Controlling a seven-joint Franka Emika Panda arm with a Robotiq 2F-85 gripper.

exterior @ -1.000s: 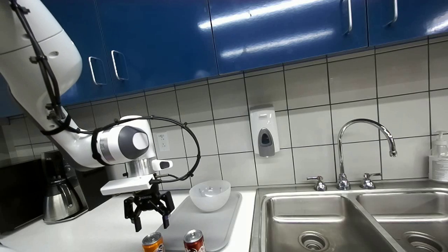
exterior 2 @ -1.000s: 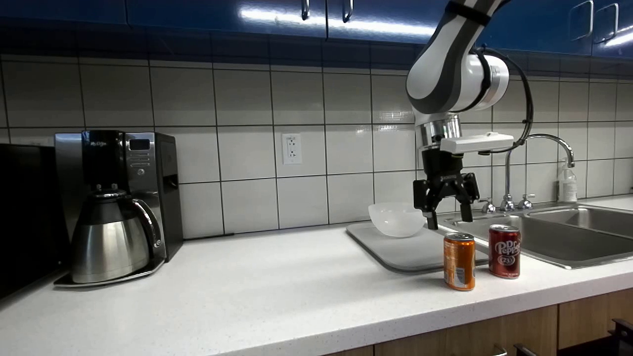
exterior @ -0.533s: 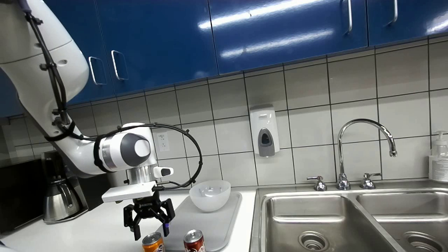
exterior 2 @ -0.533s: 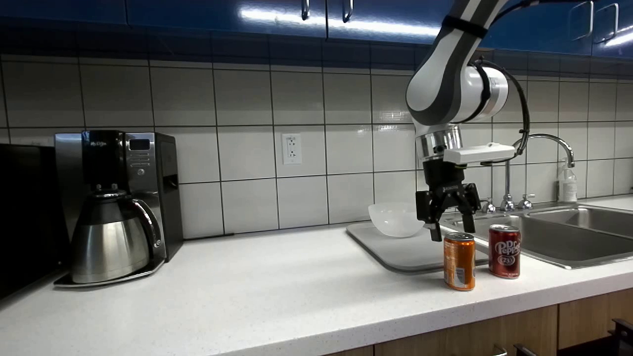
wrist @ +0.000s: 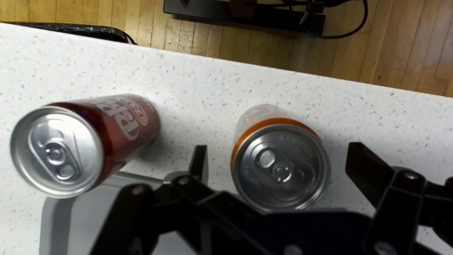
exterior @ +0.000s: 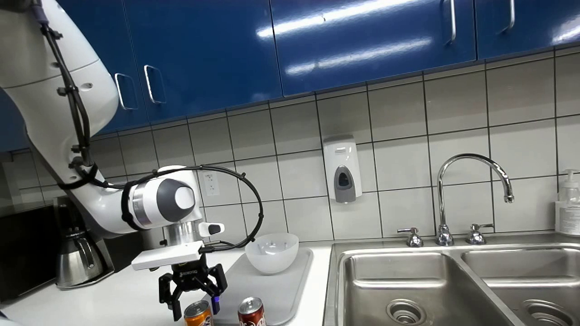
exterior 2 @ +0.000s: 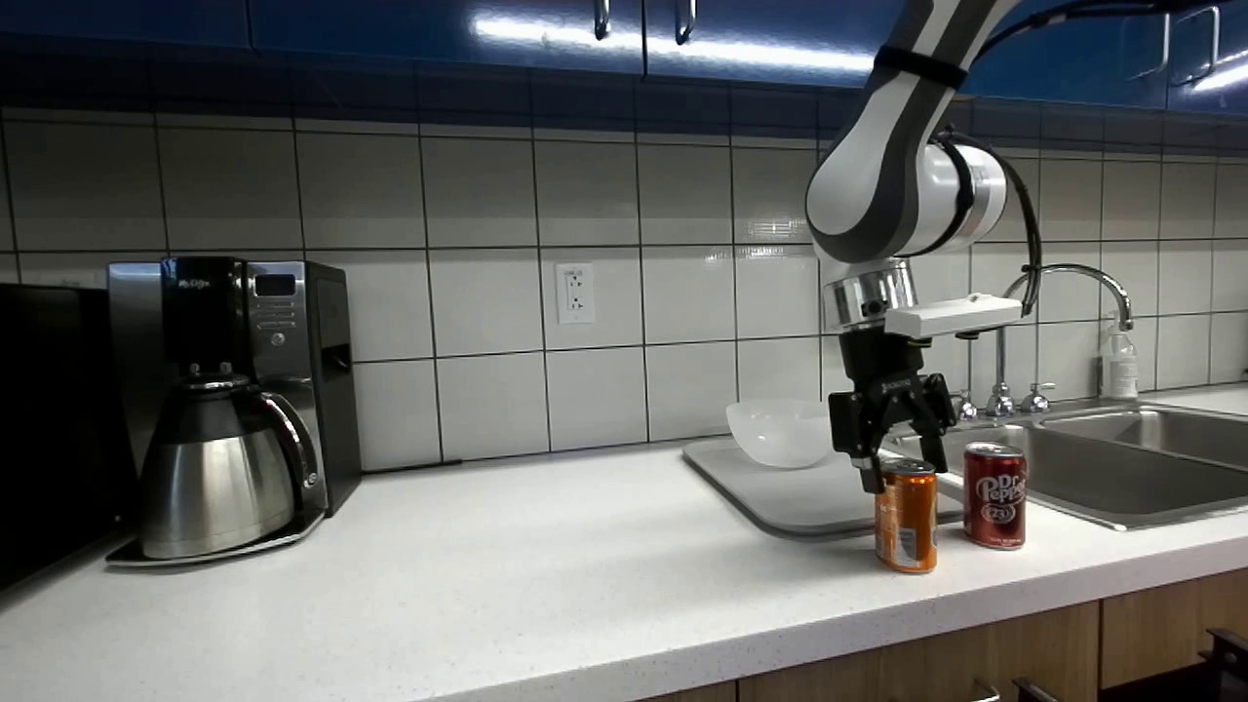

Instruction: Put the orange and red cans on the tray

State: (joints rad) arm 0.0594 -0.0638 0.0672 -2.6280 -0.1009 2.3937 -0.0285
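Wrist view shows the claw (wrist: 277,157) spread wide astride the orange can (wrist: 281,166), red can (wrist: 85,143) alongside, neither yet on the tray (wrist: 83,216).

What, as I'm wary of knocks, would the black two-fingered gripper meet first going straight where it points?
Likely the orange cylindrical metal can: in the wrist view, the open gripper frames it, though depth is unclear.

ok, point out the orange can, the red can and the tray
Orange can (wrist: 281,163): wrist view, on its lid.
Red can (exterior 2: 994,495): in an exterior view, on the printed front of its side.
Tray (exterior: 269,289): in an exterior view, on a bare part of its flat surface.
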